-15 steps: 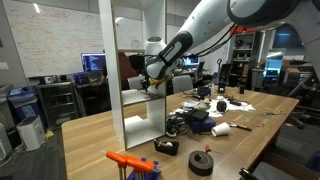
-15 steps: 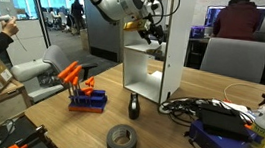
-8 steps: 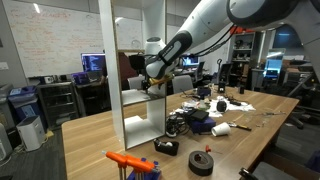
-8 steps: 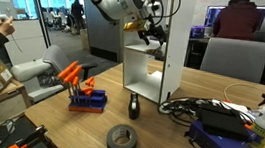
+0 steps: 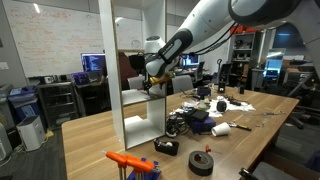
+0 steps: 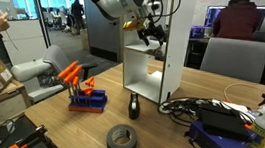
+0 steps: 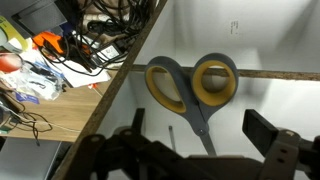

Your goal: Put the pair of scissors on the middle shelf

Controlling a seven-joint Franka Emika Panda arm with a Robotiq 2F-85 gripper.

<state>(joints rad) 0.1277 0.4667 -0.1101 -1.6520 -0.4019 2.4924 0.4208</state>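
In the wrist view a pair of scissors [image 7: 190,95] with grey handles lined in yellow lies flat on the white middle shelf [image 7: 285,105], handles pointing away from me. My gripper [image 7: 200,132] is open just above it. One dark finger [image 7: 135,122] stands to the left of the blades and the other to the right, neither touching them. In both exterior views the gripper [image 5: 151,86] [image 6: 149,35] reaches into the tall white shelf unit just above the middle shelf [image 5: 134,94] [image 6: 135,47]. The scissors are too small to make out there.
The white board above [image 5: 137,50] is close over the gripper, and side panels flank it. On the wooden table [image 6: 66,127] lie tape rolls [image 6: 121,139] [image 5: 201,162], a tangle of cables [image 6: 209,111] and a blue rack with orange tools [image 6: 86,96].
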